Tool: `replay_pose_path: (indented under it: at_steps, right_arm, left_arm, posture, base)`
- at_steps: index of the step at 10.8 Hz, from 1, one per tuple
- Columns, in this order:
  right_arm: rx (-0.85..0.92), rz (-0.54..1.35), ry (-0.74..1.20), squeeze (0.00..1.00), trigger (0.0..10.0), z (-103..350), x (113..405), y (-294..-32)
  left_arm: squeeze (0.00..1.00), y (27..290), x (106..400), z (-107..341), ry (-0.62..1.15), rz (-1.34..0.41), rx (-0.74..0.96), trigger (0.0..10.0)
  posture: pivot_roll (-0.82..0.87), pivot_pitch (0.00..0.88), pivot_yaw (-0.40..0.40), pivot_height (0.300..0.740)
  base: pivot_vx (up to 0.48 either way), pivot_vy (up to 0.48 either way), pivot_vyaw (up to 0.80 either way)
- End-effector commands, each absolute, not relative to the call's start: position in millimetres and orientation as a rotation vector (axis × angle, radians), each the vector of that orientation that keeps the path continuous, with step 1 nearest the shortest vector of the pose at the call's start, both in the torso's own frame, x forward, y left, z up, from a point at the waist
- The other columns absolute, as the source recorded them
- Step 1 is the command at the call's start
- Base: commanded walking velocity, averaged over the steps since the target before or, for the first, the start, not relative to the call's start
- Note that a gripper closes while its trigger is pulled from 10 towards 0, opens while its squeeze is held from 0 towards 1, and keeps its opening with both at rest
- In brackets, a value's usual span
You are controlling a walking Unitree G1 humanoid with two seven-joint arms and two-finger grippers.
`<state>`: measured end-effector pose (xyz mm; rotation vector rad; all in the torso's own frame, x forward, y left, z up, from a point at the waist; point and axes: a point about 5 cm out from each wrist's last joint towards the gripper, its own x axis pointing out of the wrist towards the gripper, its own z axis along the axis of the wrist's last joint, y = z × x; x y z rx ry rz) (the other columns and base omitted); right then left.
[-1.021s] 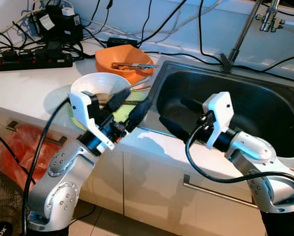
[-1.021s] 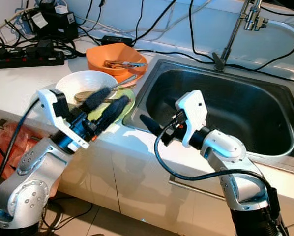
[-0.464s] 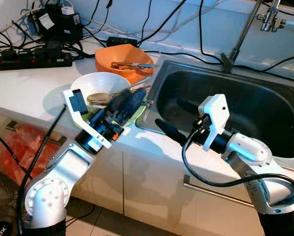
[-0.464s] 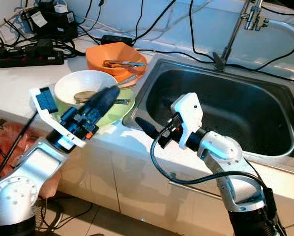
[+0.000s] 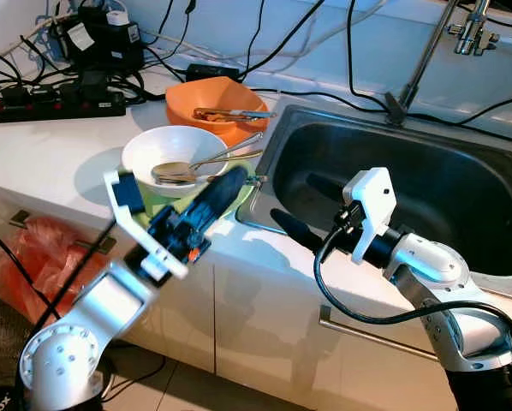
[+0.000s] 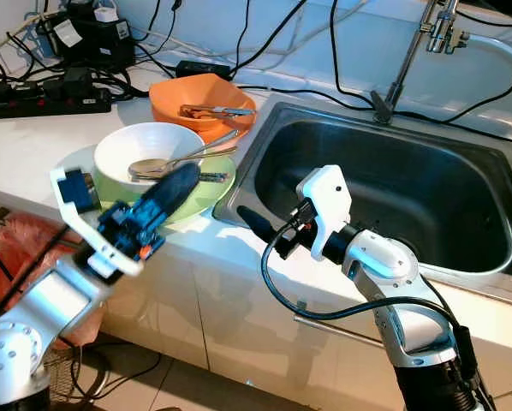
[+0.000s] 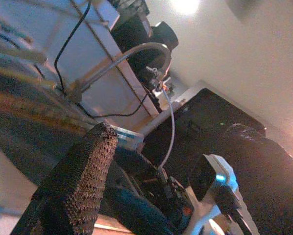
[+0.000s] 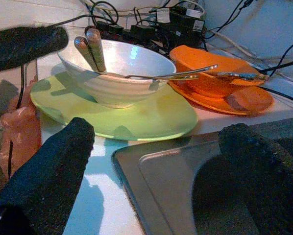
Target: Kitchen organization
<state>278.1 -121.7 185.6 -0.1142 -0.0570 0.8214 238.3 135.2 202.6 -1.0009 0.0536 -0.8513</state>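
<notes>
One white ribbed bowl (image 5: 172, 152) holding two metal spoons (image 5: 206, 162) sits on one lime-green plate (image 8: 151, 119) on the white counter (image 5: 42, 141). Right claw (image 8: 156, 171) gapes empty at the sink (image 5: 461, 184) edge; left claw (image 5: 217, 190) closure cannot be judged.

- White bowl (image 5: 172, 152) with spoons (image 5: 206, 163) sits on a green plate (image 5: 226, 199) on the counter (image 5: 42, 141), beside the sink (image 5: 427, 184).
- Orange bowl (image 5: 211, 101) stands behind it.
- Left gripper (image 5: 223, 185) hovers over the plate's near edge.
- Right gripper (image 5: 300, 205), jaws apart, straddles the sink's front rim.
</notes>
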Motion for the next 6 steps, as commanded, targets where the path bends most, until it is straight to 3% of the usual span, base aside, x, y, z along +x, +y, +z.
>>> replay_pose_path:
  at_steps: [1, 6]
  right_arm:
    - [-0.127, 0.808, -0.051, 0.0, 10.0, 181.9, 278.6, -125.9]
    - [-0.145, 0.882, -0.054, 0.0, 10.0, 187.3, 271.8, -128.8]
  left_arm:
    - [0.0, 136.3, 236.3, 200.7, 0.086, -0.857, -1.024, 10.0]
    - [0.0, 144.2, 254.1, 185.4, 0.137, -0.729, -1.182, 10.0]
  posture:
    - [0.11, 0.005, -0.063, 0.74]
    - [0.09, 0.012, -0.064, 0.74]
  base:
    - [0.0, 0.0, 0.0]
    - [0.0, 0.0, 0.0]
